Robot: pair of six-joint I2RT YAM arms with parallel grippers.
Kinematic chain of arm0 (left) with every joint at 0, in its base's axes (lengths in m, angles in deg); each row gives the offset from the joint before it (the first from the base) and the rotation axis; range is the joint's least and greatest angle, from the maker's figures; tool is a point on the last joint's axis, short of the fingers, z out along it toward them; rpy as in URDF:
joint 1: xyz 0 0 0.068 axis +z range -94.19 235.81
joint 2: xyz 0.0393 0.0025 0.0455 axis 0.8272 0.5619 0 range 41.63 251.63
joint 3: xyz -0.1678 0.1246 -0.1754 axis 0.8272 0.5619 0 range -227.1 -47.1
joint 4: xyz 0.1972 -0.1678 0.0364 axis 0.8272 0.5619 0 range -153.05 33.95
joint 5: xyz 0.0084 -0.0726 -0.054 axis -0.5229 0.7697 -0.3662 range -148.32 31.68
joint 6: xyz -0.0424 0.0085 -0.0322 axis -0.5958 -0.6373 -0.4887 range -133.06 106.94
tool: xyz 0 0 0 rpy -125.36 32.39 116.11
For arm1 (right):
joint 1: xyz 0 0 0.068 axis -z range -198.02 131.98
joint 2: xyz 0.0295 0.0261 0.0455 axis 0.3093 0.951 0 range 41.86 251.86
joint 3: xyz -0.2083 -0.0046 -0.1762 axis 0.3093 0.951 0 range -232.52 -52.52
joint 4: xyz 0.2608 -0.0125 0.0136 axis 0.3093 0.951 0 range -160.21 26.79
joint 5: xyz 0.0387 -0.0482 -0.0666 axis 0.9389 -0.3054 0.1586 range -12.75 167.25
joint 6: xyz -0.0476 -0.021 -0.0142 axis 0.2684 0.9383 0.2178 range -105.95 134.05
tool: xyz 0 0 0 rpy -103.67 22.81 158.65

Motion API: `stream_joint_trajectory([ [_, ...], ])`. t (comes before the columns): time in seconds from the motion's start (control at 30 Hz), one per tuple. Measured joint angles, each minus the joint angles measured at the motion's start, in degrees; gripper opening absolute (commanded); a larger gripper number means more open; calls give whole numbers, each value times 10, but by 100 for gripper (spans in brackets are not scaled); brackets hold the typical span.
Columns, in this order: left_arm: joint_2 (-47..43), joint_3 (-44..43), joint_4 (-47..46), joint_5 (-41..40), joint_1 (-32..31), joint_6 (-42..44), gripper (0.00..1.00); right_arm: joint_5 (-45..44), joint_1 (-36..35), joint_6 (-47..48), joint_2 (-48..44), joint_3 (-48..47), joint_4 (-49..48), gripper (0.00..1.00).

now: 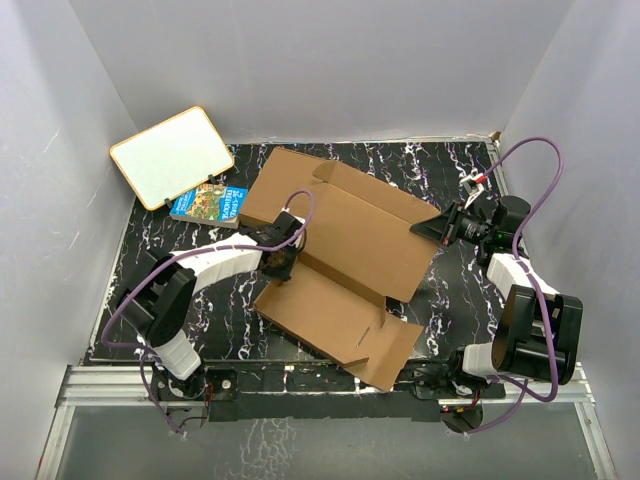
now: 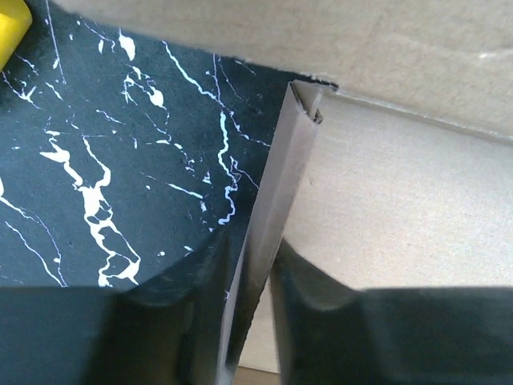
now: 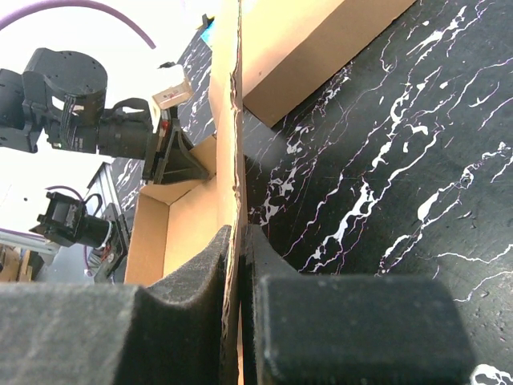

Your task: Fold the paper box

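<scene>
The unfolded paper box (image 1: pixel 345 255) sprawls mid-tabletop (image 1: pixel 225 305), long axis running far-left to near-right. The left pincer (image 1: pixel 280 265) straddles a raised left flap; the right pincer (image 1: pixel 417 228) clamps the right edge. A book (image 1: pixel 210 203) and a whiteboard (image 1: pixel 172 156) sit just off its far-left corner.

One paper box (image 1: pixel 350 250), one book (image 1: pixel 208 203), one whiteboard (image 1: pixel 172 156)

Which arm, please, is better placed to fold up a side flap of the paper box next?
Probably the right: the right gripper is shut on the right-hand flap of the paper box, while the left gripper only straddles its flap, with no firm grip visible.
</scene>
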Motion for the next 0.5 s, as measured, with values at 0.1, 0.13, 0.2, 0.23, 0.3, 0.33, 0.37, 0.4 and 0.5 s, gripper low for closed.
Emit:
stream_joint_trajectory([
  [0.1,-9,3,2,2,3,-9,49,0,1,7,0,0,4,8],
  [0.13,-16,5,2,4,4,-11,55,0,1,11,0,0,6,8],
  [0.2,-39,7,2,11,6,-17,64,0,1,20,0,-2,16,8],
  [0.23,-55,7,2,17,6,-18,70,0,1,27,0,-3,23,8],
  [0.3,-93,7,0,28,6,-21,76,2,1,43,0,-10,40,8],
  [0.33,-110,7,-2,33,7,-22,80,4,1,54,0,-16,52,8],
  [0.37,-130,7,-5,41,9,-23,82,7,1,68,0,-25,69,8],
  [0.4,-149,7,-12,54,12,-22,83,10,1,86,0,-38,90,8],
  [0.5,-204,18,-59,141,50,-31,96,17,0,156,7,-96,168,8],
])
